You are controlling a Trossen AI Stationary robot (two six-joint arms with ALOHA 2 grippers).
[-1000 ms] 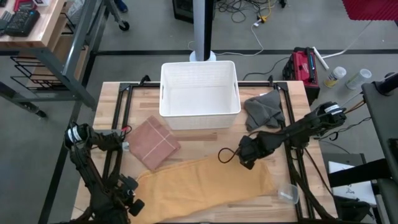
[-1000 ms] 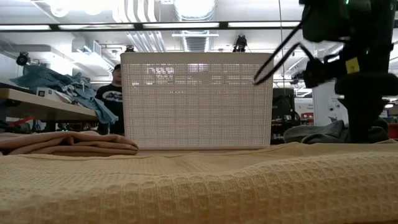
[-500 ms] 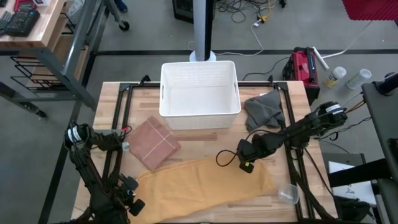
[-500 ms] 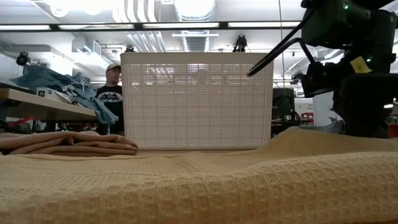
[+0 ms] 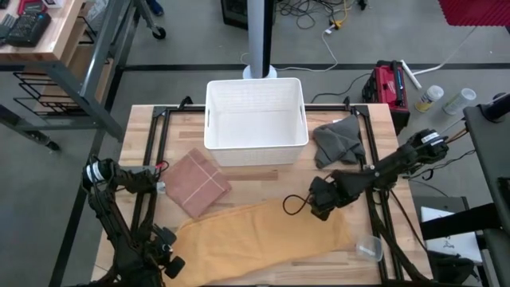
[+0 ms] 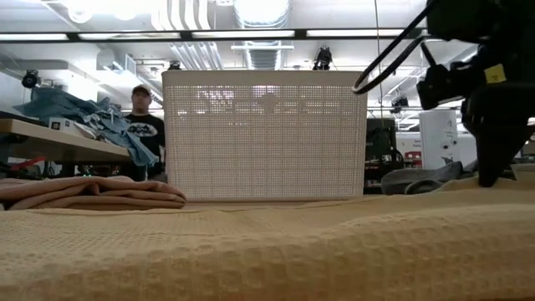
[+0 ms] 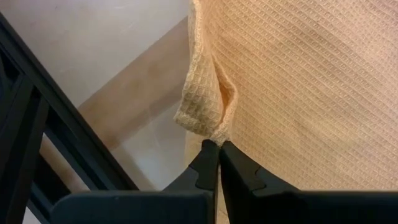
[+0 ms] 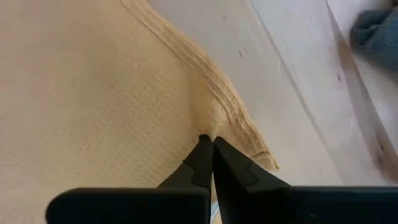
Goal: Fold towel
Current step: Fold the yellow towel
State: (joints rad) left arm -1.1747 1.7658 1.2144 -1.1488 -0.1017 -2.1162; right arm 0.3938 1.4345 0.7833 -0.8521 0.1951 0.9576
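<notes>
Yellow waffle-weave towel [image 5: 263,235] lies spread in a long band across the near part of the wooden table [image 5: 374,119], its grid of small raised squares plain in both wrist views. The high view alone gives the whole layout: a white plastic basket [image 5: 256,115] at the far middle, a folded reddish cloth [image 5: 199,182] to the left, a crumpled grey cloth [image 5: 339,139] to the right, and a clear cup [image 5: 369,249] at the near right corner. The low view adds what the overhead cannot: the basket's perforated wall, a person [image 6: 142,125] standing in the room behind, and denim clothes [image 6: 84,117] heaped on a bench at left.

Only the wrist views show the grips. The left tool [image 7: 217,149] is pinched tight on the towel's near-left corner, where the fabric bunches into a small pleat. The right tool [image 8: 208,144] is closed narrowly on the towel's far-right edge, beside its thick ribbed hem.
</notes>
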